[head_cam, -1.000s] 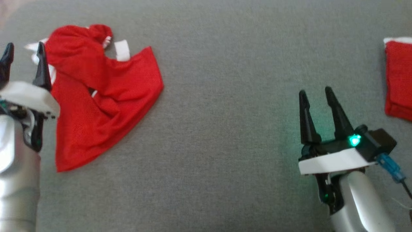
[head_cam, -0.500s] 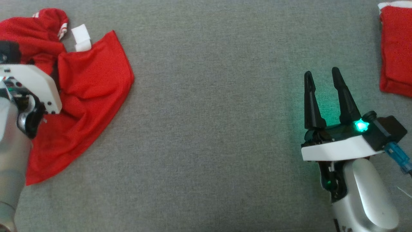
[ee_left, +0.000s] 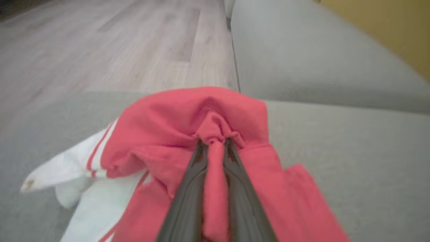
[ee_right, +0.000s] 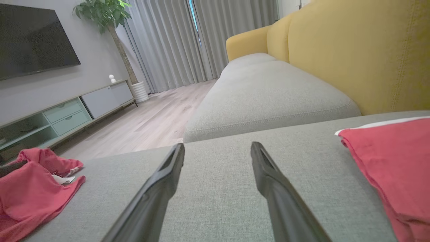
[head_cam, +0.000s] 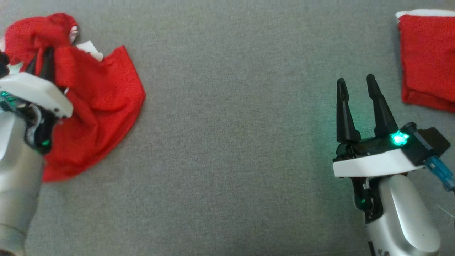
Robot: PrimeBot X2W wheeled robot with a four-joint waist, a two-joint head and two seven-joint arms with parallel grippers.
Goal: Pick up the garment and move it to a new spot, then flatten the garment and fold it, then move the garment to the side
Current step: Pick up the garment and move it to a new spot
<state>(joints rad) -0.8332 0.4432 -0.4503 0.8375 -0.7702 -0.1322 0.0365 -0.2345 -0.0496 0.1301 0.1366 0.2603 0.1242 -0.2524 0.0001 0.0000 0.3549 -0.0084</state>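
The left gripper [ee_left: 214, 144] at the end of its closing stroke. A second ago its two fingers stood apart beside the left edge of the red garment [head_cam: 103, 96]. They now lie almost together with a ridge of red cloth pinched between them, the fabric puckering into a small knot at the tips (best seen in the left wrist view). The grasp sits on the bunched upper part of the heap, close to the white striped trim [ee_left: 67, 171].

Around the pinch the cloth is drawn up into folds. The broad lower panel rests on the grey sofa cushion [head_cam: 231, 142], at its far left. Whether the bunched part has already lifted clear is hard to tell from the head view.

Judged significance: the pick-up now has its hold, so carrying the garment to a new spot can follow. Flattening and folding are not yet begun.

The right gripper [head_cam: 355, 89] is unchanged: fingers spread wide, holding nothing, poised over bare cushion well apart from the garment. Beyond it, a second red piece [head_cam: 426, 60] lies folded at the far right.
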